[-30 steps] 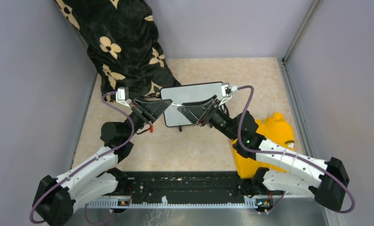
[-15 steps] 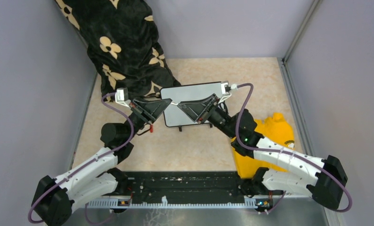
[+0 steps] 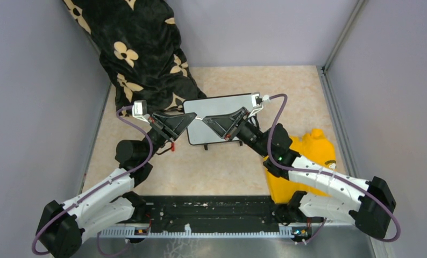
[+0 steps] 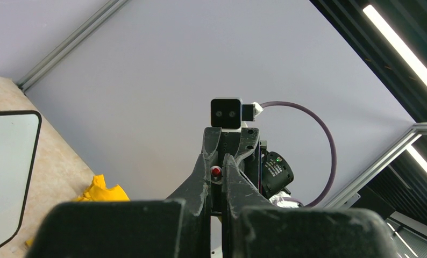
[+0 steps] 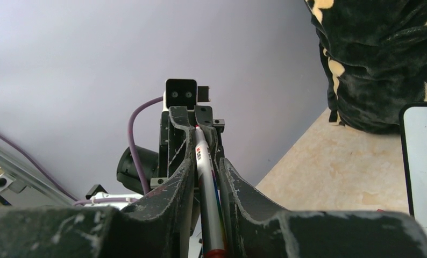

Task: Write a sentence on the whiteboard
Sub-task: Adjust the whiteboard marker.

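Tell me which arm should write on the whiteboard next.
Probably right: the right end effector is part open around the marker and hovers over the whiteboard; the left end effector only pinches the far end.

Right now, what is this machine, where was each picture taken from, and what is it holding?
These are two robot arms bolted at the near edge of the table. The wide picture is from a camera above and behind them; the other two come from a camera on each wrist. On the table are a whiteboard, a black flowered blanket and a yellow cloth. The left pincer grips a marker. The right pincer meets it tip to tip over the whiteboard; it is part open around the marker.
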Robot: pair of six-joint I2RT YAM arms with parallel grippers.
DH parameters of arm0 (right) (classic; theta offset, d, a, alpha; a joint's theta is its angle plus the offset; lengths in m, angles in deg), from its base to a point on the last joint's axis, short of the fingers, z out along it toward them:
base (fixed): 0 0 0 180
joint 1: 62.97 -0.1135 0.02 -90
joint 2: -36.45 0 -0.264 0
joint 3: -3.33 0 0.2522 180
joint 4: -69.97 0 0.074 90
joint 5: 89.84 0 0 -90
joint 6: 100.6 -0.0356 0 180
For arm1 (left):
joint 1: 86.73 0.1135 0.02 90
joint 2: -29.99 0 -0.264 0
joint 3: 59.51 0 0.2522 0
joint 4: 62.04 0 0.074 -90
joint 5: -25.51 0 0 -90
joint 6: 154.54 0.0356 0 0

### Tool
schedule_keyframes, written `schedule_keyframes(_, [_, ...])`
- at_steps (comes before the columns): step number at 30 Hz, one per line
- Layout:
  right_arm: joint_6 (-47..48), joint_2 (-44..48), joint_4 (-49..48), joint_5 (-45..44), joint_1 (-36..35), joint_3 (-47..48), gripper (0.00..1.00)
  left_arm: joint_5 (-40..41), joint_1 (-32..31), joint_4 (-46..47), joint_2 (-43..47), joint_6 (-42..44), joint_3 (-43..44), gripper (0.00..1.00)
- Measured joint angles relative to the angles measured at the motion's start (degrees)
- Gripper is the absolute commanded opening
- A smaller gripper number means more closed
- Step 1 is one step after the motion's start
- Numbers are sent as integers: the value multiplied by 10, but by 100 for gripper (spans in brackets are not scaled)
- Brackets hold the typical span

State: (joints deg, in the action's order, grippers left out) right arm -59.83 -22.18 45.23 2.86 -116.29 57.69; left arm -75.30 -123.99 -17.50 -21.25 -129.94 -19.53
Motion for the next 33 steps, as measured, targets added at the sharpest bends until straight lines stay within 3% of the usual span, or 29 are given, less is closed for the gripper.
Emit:
schedule_keyframes(19, [-1,0,0,16,7,0,21,-10,0,-2,-8,-10,3,0])
schedule_keyframes(25, [-1,0,0,18,7,0,25,-13,0,-2,-9,-10,3,0])
schedule_keyframes(33, [-1,0,1,19,8,0,19,-15,0,-2,-10,-10,3,0])
